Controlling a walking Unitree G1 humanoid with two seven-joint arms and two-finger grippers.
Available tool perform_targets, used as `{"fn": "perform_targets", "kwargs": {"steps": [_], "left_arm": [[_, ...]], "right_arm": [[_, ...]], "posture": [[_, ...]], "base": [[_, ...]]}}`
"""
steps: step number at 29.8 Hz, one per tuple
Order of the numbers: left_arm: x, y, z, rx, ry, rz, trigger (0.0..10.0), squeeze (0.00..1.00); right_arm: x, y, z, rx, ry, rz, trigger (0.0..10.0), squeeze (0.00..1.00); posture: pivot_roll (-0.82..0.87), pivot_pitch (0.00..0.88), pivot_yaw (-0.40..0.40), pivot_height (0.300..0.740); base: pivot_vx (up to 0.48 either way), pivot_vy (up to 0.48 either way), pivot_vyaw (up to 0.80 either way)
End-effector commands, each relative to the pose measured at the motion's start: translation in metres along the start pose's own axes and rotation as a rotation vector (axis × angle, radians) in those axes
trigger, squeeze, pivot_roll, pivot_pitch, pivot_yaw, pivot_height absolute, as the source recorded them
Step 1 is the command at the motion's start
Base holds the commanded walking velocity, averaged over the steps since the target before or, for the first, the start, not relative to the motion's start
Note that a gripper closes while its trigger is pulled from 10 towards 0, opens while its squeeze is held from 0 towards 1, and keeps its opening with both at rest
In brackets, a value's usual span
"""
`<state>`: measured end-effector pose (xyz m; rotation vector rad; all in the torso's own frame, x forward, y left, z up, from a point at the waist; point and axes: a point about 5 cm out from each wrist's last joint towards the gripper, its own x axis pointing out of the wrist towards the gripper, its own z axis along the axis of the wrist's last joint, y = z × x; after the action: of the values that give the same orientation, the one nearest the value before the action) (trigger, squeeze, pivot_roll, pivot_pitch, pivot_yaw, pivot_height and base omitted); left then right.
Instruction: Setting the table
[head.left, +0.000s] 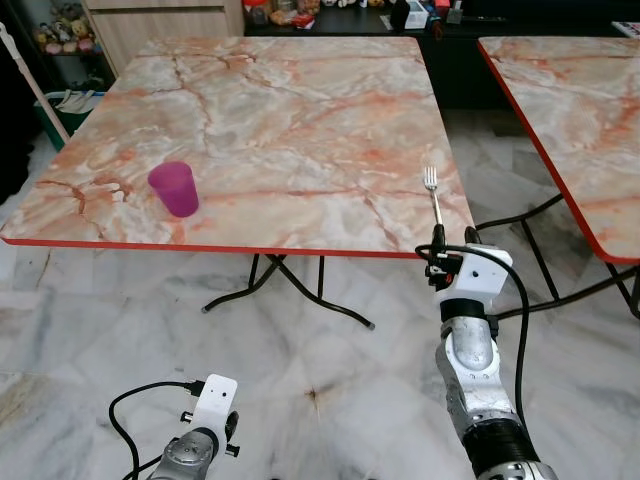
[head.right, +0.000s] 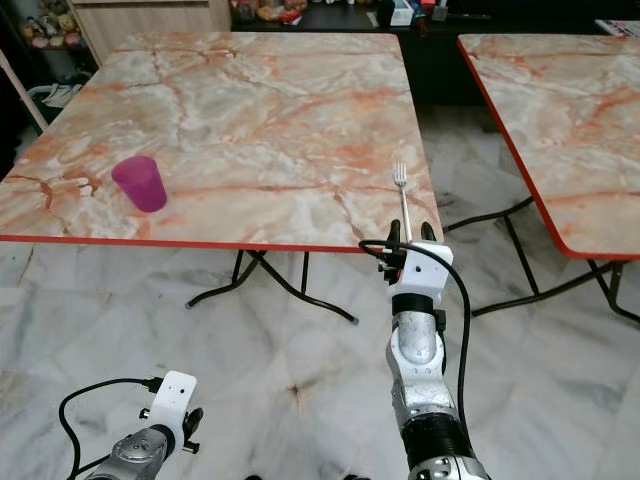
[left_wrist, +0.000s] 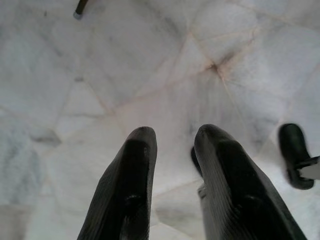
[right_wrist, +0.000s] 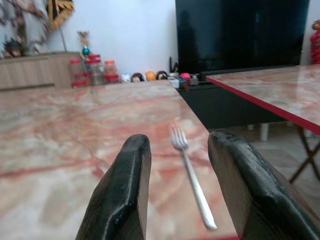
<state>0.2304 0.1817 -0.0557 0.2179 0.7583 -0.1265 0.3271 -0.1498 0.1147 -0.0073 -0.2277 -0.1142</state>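
Note:
A silver fork (head.left: 434, 199) lies on the marble table (head.left: 280, 120) near its front right corner, tines pointing away from me. My right gripper (head.left: 438, 240) is at the red front edge, just behind the fork's handle. In the right wrist view its fingers (right_wrist: 125, 190) stand open, with the fork (right_wrist: 192, 180) lying on the tabletop between and beyond them. A pink plastic cup (head.left: 174, 188) stands upright near the front left of the table. My left gripper (left_wrist: 174, 137) hangs low over the floor, open and holding nothing.
A second marble table (head.left: 580, 120) stands to the right across a narrow gap. Black folding legs (head.left: 280, 285) run under the near table. A dark cabinet with jars and small items (head.left: 300, 12) lines the back wall. Marble floor (head.left: 330, 400) lies before me.

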Motion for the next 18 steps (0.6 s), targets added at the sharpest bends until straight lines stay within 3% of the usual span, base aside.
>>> {"fn": "perform_targets", "kwargs": {"steps": [1,18], "left_arm": [[0.0009,-0.0009,0.003,-0.013,-0.008,0.001,10.0,0.0],[0.0007,-0.0013,0.0019,-0.003,-0.002,-0.009,10.0,0.0]], "right_arm": [[-0.0014,-0.0061,-0.0026,-0.012,0.016,-0.012,10.0,0.0],[0.0019,-0.0026,0.0012,-0.005,0.009,0.004,10.0,0.0]], "posture": [[-0.04,0.107,0.01,0.74],[-0.04,0.092,0.009,0.74]], "base": [[0.315,0.0,0.0],[0.328,0.0,0.0]]}}
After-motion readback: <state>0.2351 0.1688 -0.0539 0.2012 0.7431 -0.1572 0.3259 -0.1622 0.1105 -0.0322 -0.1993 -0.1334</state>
